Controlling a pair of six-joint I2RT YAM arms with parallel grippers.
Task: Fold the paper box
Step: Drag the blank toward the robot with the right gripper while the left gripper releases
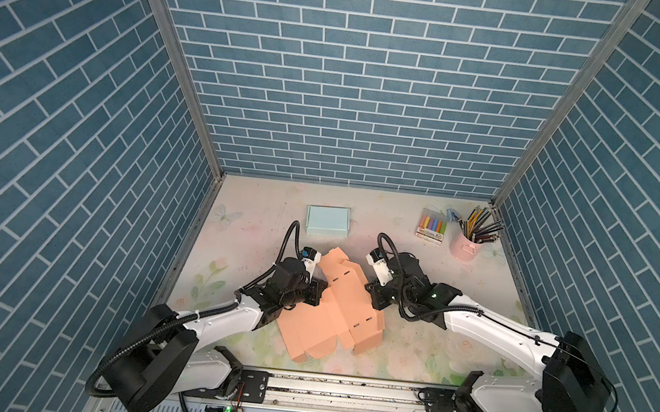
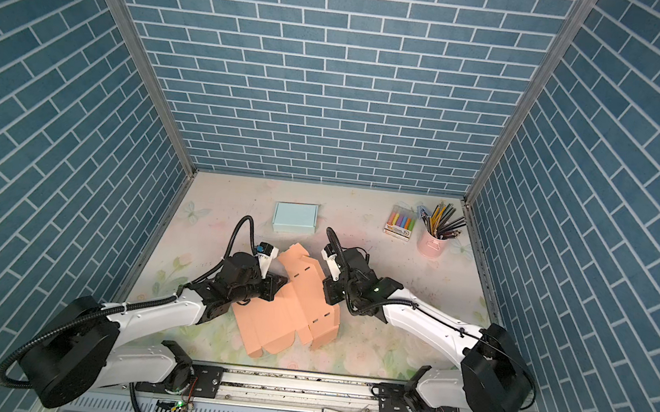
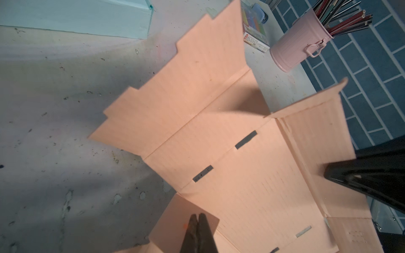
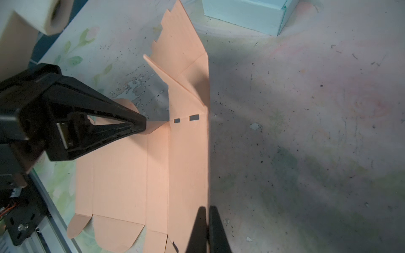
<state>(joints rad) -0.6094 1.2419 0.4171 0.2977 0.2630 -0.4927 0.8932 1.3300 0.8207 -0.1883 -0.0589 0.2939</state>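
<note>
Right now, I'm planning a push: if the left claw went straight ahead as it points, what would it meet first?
The paper box: its small raised flap sits at the tips of the shut left claw, slotted panel beyond. Whether they touch is unclear.

Peach flap of the paper box (image 3: 241, 186) covers part of the marker pack (image 3: 256, 39) in the left wrist view; its print's too small to read, and the blue box (image 3: 76, 15) runs off frame.

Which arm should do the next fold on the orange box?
Probably left. The left gripper pinches the corner flap, ready to tuck inward; the right gripper holds the side wall up.
</note>
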